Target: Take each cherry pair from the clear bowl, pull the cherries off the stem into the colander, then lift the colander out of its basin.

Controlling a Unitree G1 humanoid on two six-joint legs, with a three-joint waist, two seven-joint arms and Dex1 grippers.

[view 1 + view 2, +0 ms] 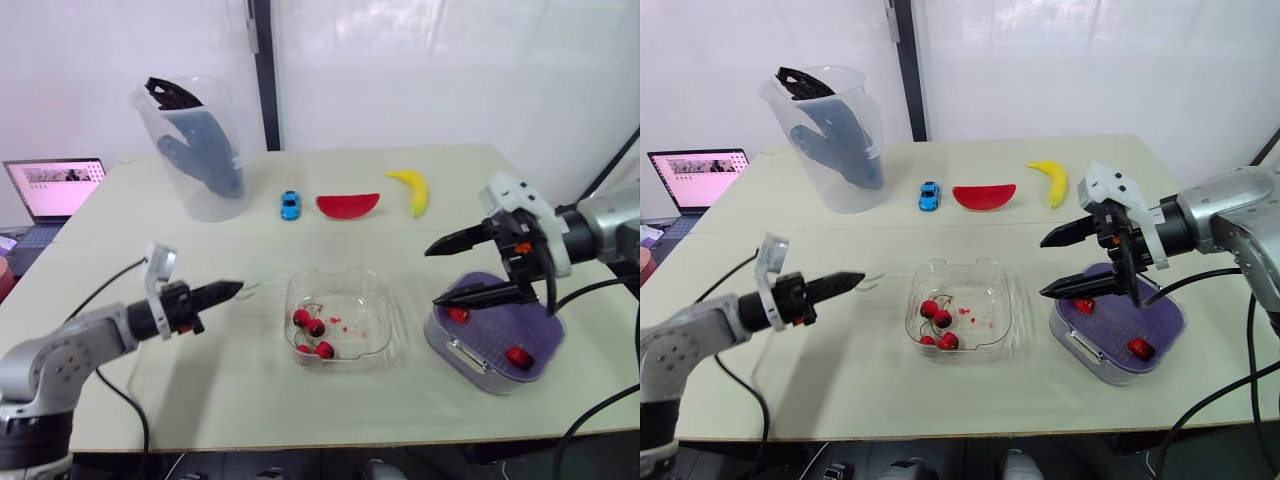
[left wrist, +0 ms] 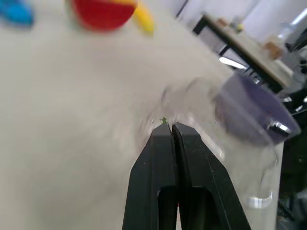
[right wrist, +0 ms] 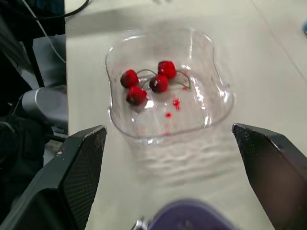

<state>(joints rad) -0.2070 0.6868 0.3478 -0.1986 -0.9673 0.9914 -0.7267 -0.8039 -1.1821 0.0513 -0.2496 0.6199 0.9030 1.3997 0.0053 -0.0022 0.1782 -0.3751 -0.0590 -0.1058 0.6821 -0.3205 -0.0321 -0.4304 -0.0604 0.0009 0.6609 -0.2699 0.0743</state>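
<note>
With the right pincer [image 1: 432,276] spread above the colander [image 1: 495,330] and the left pincer [image 1: 236,288] pressed together on what looks like a bare stem [image 2: 164,120] beside the clear bowl [image 1: 375,320], the cherries [image 1: 315,327] in it lie bunched, so a grab may snag both pairs or shove the bowl.

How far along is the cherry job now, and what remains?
Done: two cherries lie in the purple colander. In hand: the right gripper hangs open over it; the left gripper is shut, a green bit at its tip, perhaps a stem. Left: four cherries in the clear bowl, then lifting the colander.
</note>
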